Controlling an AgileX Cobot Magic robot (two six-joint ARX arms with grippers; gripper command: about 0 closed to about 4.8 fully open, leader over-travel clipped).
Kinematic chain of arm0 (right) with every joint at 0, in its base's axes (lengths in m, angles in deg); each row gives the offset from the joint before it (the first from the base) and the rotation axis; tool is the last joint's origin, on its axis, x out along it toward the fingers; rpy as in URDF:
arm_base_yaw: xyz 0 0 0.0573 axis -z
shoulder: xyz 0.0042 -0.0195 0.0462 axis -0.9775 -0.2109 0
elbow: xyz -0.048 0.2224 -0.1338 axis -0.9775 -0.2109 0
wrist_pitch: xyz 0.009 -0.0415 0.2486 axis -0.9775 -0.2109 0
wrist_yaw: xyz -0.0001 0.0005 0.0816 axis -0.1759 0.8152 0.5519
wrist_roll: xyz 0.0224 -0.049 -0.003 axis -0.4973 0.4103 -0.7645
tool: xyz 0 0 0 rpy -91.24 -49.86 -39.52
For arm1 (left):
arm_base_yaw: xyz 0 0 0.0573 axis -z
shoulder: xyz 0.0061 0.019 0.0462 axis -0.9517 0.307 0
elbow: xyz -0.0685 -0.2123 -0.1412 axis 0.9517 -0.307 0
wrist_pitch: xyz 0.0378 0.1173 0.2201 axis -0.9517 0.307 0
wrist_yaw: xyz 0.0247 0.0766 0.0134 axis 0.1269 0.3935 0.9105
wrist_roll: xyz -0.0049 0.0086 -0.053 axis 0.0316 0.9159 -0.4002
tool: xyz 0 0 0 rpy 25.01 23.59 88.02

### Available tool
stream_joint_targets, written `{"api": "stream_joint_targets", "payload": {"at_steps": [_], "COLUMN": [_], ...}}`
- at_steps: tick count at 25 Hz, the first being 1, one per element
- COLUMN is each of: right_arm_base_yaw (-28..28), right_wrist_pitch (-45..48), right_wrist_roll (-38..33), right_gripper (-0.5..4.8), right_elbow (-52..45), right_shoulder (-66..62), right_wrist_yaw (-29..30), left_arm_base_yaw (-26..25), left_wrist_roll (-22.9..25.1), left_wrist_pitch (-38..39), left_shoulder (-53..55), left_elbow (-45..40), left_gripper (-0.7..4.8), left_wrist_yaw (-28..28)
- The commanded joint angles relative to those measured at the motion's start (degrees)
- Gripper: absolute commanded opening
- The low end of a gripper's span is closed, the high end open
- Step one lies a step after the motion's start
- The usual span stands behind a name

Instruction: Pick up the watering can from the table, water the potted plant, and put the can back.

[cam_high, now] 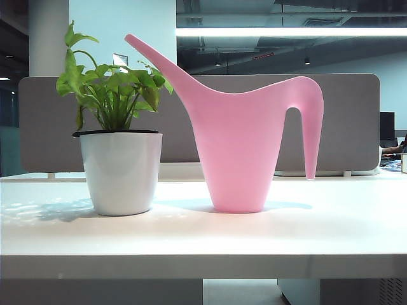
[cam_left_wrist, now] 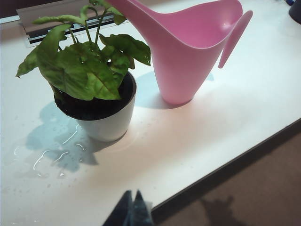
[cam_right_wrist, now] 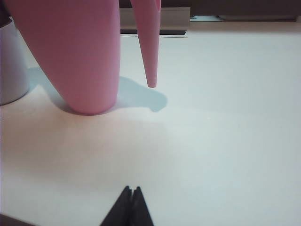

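So the watering can is sitting upright on the white worktop, just to the right of the potted plant in the exterior view, close beside it but not touching. It's a smooth, glossy pink plastic thing with a cup-shaped body that's tapering down to a narrower base. The long thin spout is slanting up and out over the plant's leaves, and the curved hook handle is arching off the far side and hanging down with its tip well clear of the worktop. It's standing taller than the pot.

The plant is showing broad green leaves on thin stems, growing out of dark soil in a round white pot with a thin black rim. In the left wrist view there's some water pooling in thin streaks and drops on the worktop next to the pot.

Neither arm is showing in the exterior view. The left hand is hanging near the worktop's front edge, fingers pressed together, holding nothing. The right hand is sitting low over the worktop, back from the can's base, fingers also pressed together and empty.
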Motion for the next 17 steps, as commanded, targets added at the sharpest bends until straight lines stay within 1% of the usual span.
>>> {"api": "stream_joint_targets", "payload": {"at_steps": [1, 2, 3, 4, 7, 11, 12, 14, 17], "right_arm_base_yaw": [0.0, 0.0, 0.0, 0.0, 0.0, 0.0, 0.0, 0.0, 0.0], "right_wrist_pitch": [0.2, 0.2, 0.2, 0.2, 0.2, 0.2, 0.2, 0.2, 0.2], "right_wrist_roll": [-0.1, -0.1, -0.1, -0.1, -0.1, -0.1, -0.1, -0.1, -0.1], "right_gripper": [-0.01, -0.01, -0.01, -0.01, -0.01, -0.01, -0.01, -0.01, -0.01], "right_elbow": [0.1, 0.1, 0.1, 0.1, 0.1, 0.1, 0.1, 0.1, 0.1], "right_shoulder": [0.1, 0.1, 0.1, 0.1, 0.1, 0.1, 0.1, 0.1, 0.1], "right_wrist_yaw": [0.0, 0.0, 0.1, 0.0, 0.0, 0.1, 0.1, 0.0, 0.1], "left_arm_base_yaw": [-3.7, -6.3, -9.6, -11.0, -15.0, -17.9, -18.3, -18.5, -18.5], "left_wrist_roll": [0.0, 0.0, 0.0, 0.1, 3.0, 3.0, 3.0, 3.0, 2.3], "left_wrist_pitch": [-1.5, -2.5, -4.6, -6.6, -15.6, -27.2, -29.1, -32.1, -34.2], "left_shoulder": [-2.7, -3.6, -5.2, -6.2, -10.3, -16.0, -17.3, -20.3, -24.6], "left_elbow": [-0.3, -1.2, -3.9, -5.9, -15.0, -28.4, -31.3, -37.4, -44.0], "left_gripper": [0.03, 0.03, 0.03, 0.03, 0.03, 0.03, 0.03, 0.03, 0.03], "left_wrist_yaw": [0.4, 0.1, -0.5, -0.5, -0.3, -0.6, -0.2, 1.4, 1.4]}}
